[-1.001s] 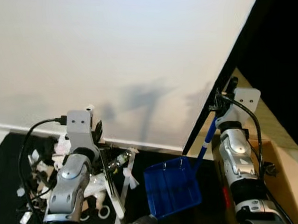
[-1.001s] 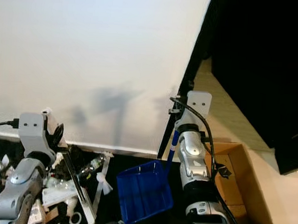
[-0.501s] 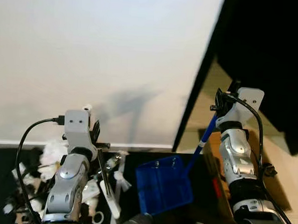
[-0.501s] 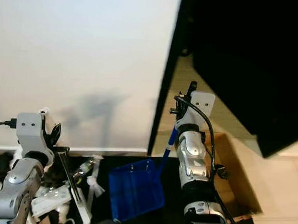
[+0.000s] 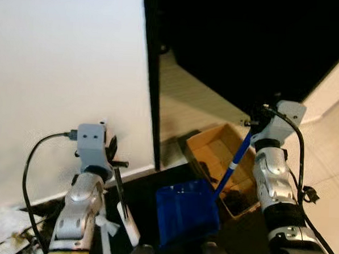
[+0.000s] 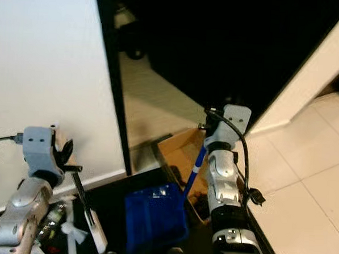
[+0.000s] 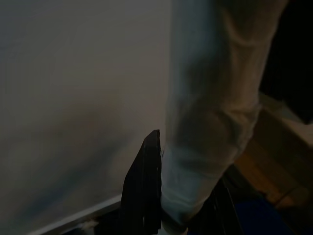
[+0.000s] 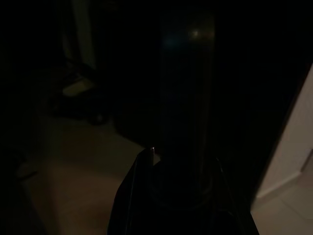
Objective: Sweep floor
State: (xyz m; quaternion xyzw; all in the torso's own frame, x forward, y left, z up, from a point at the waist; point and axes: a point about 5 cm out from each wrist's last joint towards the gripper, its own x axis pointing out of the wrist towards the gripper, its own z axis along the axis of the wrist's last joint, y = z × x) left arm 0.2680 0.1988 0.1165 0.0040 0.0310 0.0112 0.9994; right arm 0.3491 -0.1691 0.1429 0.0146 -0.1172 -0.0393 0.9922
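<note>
My left gripper [image 5: 109, 153] is shut on the broom, whose thin dark stem [image 5: 118, 187] runs down to a white part [image 5: 129, 229]. In the left wrist view the pale broom handle [image 7: 210, 117] rises beside a black finger [image 7: 144, 196]. My right gripper [image 5: 257, 117] is shut on the blue handle [image 5: 234, 164] of the blue dustpan [image 5: 186, 218], which hangs low between my arms. Scraps of white litter [image 5: 6, 225] lie on the dark floor at the lower left. The right wrist view is very dark, with a dark shaft [image 8: 186, 122] between the fingers.
An open cardboard box [image 5: 214, 149] stands on the floor just behind the dustpan. A white wall [image 5: 64, 70] fills the left, ending at a black door frame [image 5: 151, 75]. Beyond lies a dark room with wooden flooring [image 5: 187, 105]. Pale tiles [image 5: 329, 164] spread to the right.
The whole view has swung to the right: the wall and litter slid left, the cardboard box and dark doorway slid left too. Both grippers keep their hold.
</note>
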